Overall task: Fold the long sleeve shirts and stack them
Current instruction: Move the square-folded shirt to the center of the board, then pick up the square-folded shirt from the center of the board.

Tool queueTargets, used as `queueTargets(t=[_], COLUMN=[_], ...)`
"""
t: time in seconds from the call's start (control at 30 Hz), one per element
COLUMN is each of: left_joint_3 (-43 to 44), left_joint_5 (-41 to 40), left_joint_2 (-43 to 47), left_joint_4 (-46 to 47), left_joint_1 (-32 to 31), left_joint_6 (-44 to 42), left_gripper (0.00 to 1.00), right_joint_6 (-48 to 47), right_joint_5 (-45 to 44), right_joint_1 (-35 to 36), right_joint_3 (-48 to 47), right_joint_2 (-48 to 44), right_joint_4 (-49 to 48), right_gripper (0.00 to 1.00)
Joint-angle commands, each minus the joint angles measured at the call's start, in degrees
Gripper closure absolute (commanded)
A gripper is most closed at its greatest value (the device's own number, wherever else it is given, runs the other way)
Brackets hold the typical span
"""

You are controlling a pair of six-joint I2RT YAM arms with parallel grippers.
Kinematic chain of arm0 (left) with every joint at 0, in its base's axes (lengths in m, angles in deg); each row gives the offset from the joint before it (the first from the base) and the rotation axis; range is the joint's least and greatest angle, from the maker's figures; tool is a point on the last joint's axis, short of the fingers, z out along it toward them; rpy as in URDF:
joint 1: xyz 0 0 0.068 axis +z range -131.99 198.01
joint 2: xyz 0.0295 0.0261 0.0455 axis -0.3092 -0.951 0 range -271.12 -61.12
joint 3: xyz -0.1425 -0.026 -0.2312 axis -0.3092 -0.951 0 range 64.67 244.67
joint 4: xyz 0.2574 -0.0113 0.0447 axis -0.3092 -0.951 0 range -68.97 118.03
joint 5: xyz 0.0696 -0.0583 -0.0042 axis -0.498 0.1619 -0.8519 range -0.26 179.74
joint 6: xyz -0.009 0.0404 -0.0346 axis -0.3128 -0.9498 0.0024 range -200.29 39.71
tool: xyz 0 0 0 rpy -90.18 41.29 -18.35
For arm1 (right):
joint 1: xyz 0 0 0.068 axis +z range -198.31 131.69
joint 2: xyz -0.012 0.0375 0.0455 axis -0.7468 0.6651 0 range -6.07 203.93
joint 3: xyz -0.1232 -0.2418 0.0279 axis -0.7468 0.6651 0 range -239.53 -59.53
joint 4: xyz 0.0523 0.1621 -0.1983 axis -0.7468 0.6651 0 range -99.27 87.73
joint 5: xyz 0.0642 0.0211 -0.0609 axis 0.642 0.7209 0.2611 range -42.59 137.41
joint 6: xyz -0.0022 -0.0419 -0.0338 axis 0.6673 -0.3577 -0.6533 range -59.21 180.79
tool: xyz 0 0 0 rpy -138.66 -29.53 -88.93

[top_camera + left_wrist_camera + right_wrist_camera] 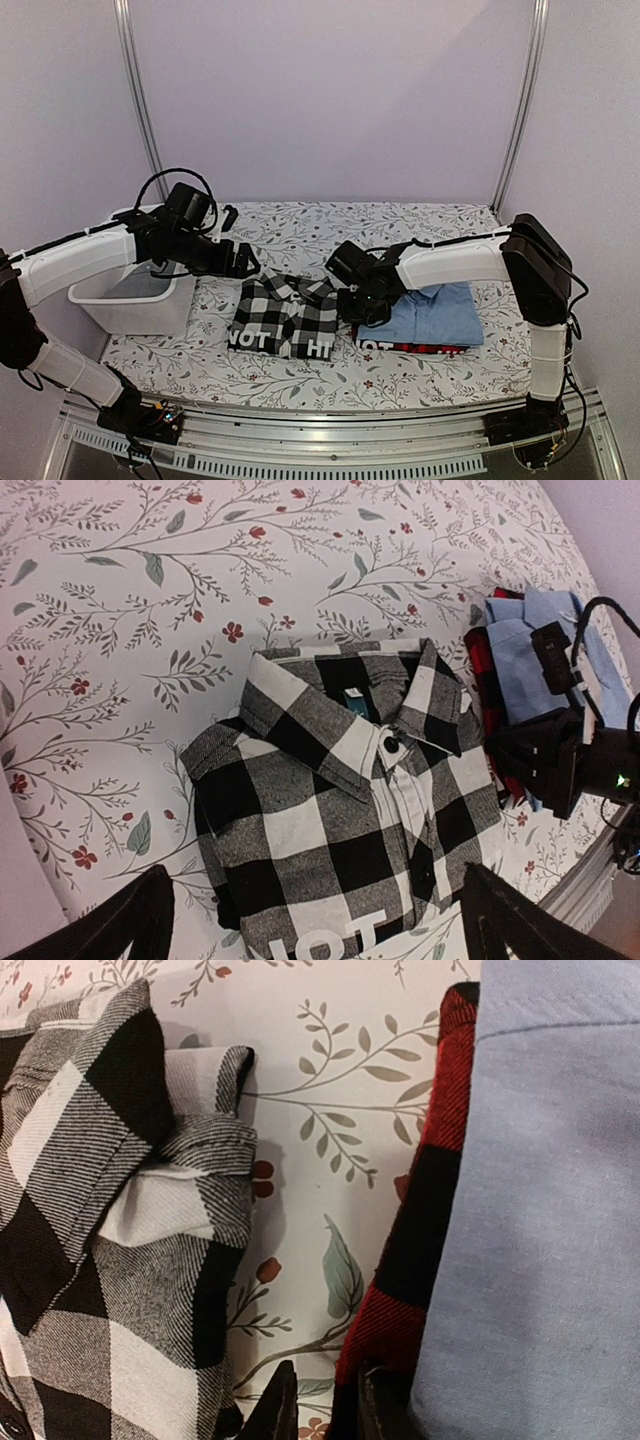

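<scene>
The black-and-white checked shirt [285, 318] [340, 810] [110, 1210] lies folded on the table's middle, collar toward the back, white lettering at its near end. To its right, the folded light blue shirt [440, 312] [525, 630] [550, 1210] rests on the red-and-black shirt [400, 347] [487, 670] [420, 1220]. My left gripper [245, 262] [320, 930] hangs wide open above the checked shirt's left rear, holding nothing. My right gripper [352, 300] [325, 1390] sits low in the gap between the two piles, jaws narrowly parted, the red-and-black shirt's edge beside its right finger.
A white plastic tub [130, 300] stands at the left edge of the flowered tablecloth [330, 225]. A metal rail runs along the near table edge. Upright poles flank the back wall.
</scene>
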Motion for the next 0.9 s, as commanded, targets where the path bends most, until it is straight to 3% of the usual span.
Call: queueTargets(t=[0.0, 0.27, 0.4, 0.63, 0.87], left_joint_3=[-1.0, -1.9, -2.8, -3.9, -4.1], left_joint_5=[-0.9, -1.5, -1.2, -1.1, -0.5], left_joint_2=[0.7, 1.0, 1.2, 1.8, 2.0], left_joint_4=[1.0, 1.3, 1.7, 1.3, 1.4], left_joint_1=[1.1, 1.4, 1.4, 1.7, 1.8], left_joint_6=[0.9, 2.3, 2.5, 2.2, 2.2], left_gripper=[0.00, 0.00, 0.00, 0.00, 0.00], right_joint_6=[-0.1, -0.5, -0.7, 1.5, 4.7], right_joint_5=[0.6, 2.6, 5.2, 4.9, -0.5], right_joint_1=[1.1, 2.6, 2.9, 2.9, 3.7], right_joint_3=[-1.5, -3.2, -3.2, -1.1, 6.1], right_joint_2=[-0.6, -2.8, -2.1, -2.0, -10.1], right_joint_4=[-2.0, -5.6, -9.3, -12.3, -11.8], right_gripper=[0.75, 0.45, 0.36, 0.37, 0.40])
